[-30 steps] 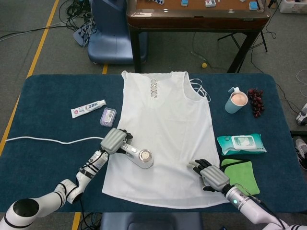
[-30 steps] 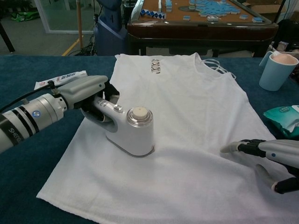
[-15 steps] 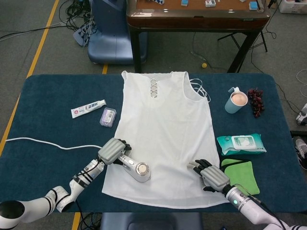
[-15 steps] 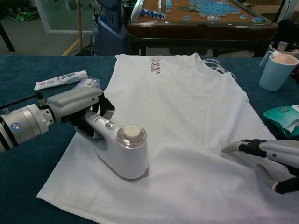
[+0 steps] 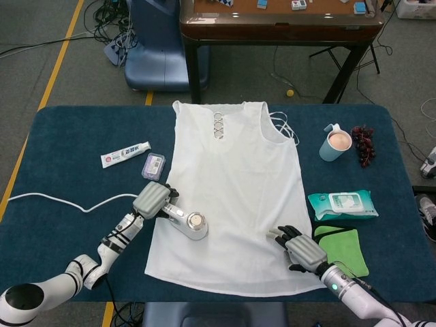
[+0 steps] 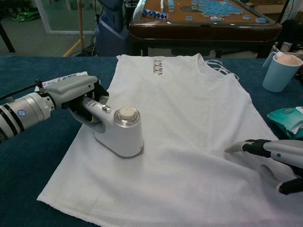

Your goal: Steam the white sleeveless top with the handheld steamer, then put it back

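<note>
white sleeveless top (image 5: 235, 191) mid-steam — left hand (image 5: 151, 200) grips handheld steamer (image 6: 118, 131); right hand (image 5: 300, 247) spread, pinning hem — suggest slow flat passes.

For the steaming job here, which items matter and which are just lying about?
In use: white sleeveless top; handheld steamer, held by left hand; right hand resting on the top.
Lying about: toothpaste tube, blue cup, grapes, wet wipes, green cloth.

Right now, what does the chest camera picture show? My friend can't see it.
The robot's left hand holds a white steamer on a white top spread flat on a blue table. Its right hand rests on the top's lower right edge, and a blue cup stands far right.
</note>
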Available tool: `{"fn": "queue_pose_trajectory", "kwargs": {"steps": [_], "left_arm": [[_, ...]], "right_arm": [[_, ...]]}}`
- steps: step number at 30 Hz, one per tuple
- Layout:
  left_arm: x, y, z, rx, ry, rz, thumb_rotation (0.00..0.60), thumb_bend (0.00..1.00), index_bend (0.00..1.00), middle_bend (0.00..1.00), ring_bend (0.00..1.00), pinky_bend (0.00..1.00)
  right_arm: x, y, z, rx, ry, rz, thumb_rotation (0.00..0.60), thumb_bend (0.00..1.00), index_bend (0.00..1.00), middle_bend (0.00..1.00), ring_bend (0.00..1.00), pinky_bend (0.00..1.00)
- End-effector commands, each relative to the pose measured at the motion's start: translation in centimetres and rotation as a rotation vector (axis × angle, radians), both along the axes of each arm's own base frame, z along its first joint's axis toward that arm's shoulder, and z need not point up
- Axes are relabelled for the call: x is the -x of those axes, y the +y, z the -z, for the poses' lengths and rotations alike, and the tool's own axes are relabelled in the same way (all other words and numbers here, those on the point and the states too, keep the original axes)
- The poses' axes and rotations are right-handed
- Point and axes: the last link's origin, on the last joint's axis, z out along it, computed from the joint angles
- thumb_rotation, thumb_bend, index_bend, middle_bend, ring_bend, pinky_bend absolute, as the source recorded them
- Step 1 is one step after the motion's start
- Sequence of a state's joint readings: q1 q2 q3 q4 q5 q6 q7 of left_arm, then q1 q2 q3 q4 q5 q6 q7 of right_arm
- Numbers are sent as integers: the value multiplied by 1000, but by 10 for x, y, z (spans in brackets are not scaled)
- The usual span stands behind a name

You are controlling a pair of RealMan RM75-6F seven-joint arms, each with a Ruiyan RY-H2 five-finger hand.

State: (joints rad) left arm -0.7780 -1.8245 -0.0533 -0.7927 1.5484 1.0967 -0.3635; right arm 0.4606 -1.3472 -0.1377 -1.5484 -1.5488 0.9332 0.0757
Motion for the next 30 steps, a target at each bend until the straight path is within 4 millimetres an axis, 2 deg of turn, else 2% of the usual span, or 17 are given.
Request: {"fn": "queue_pose_trajectory", "kwargs": {"steps": [1,21,30], "left_arm": [[5,13,-1,-25,-10,-47,600,242,786,639,522,556],[34,51,-27,-157,-28,-213,600,242,786,637,521,555],[48,57,-42,-201,-75,-273,600,242,786,637,521,555]], "right_arm": [[0,0,0,1,0,1,600,835,25,81,0,0],[-2,-1,1,-2,2,0,600,835,25,81,0,0],[-1,0,0,-1,2,-3,600,835,26,81,0,0]]}}
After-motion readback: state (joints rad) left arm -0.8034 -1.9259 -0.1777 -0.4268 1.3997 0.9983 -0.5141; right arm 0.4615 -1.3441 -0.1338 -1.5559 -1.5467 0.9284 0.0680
